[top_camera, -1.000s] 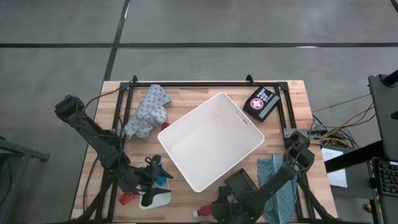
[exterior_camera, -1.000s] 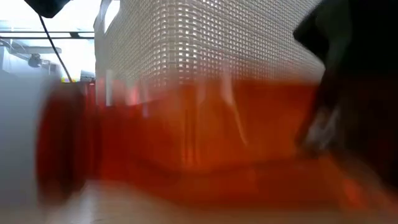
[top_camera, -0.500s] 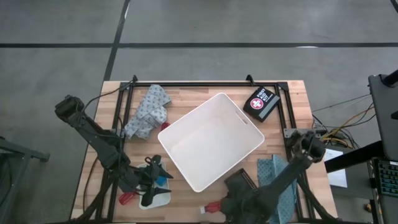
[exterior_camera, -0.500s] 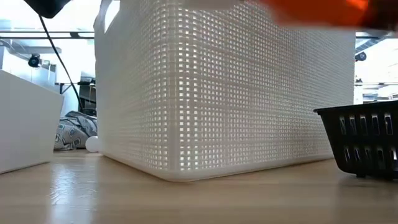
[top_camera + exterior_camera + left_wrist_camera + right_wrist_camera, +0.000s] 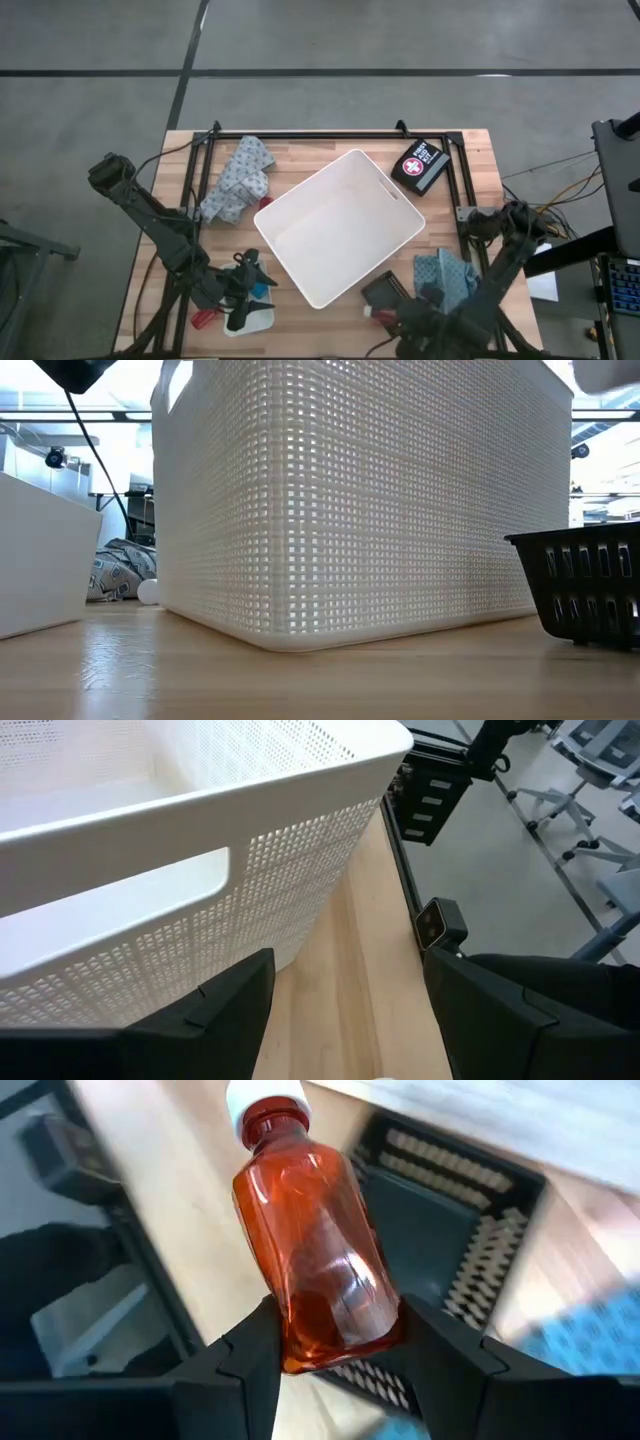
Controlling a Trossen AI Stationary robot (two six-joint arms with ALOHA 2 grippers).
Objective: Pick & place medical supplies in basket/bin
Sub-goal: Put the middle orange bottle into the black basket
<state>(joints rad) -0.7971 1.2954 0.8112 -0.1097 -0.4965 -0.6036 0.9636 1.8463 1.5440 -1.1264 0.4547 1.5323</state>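
A: Where does the bin sit?

B: Mid-table, turned at an angle, with patterned cloth to its far left and a dark case at its far right.

A: And the right gripper?

B: At the near edge, right of the bin, above a black tray. Its 2 fingers pinch an amber bottle with a white cap.

A: The left gripper?

B: Near left of the bin, fingers spread, holding nothing.

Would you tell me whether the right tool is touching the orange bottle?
Touching: the right wrist view shows the right tool with both fingers pressed against the orange bottle.
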